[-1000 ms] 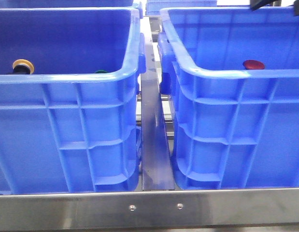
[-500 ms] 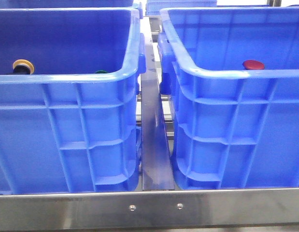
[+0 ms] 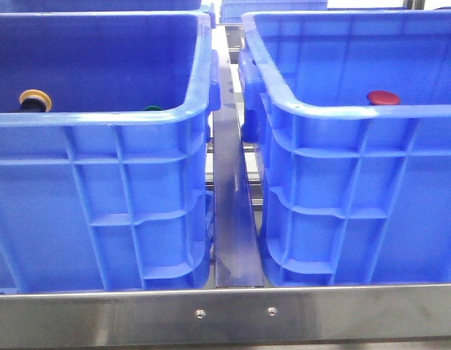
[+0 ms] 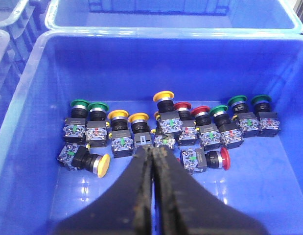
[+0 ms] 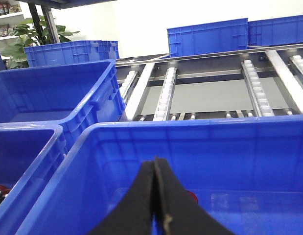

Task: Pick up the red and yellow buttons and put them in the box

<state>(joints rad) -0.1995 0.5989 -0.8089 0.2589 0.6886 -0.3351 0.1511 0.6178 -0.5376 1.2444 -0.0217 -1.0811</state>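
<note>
Front view: two large bright blue ribbed plastic crates fill the frame. A yellow-capped push-button (image 3: 35, 99) shows at the left crate (image 3: 101, 189), upper left; a red-capped push-button (image 3: 383, 97) sits in the right crate (image 3: 356, 189), upper right.

Left wrist view: the left gripper (image 4: 154, 152) is closed and empty above a cluster of buttons (image 4: 166, 129) at frame centre.

Right wrist view: the right gripper (image 5: 155, 166) is closed and empty at bottom centre.

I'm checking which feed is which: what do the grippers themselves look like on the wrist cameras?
Both look alike. The left gripper has two matte black fingers, broad at the base and tapering to narrow tips, with scuffed, brownish wear along the inner edges. The right gripper shows the same black tapered shape with a worn seam. No cables, markings or labels show.
</note>
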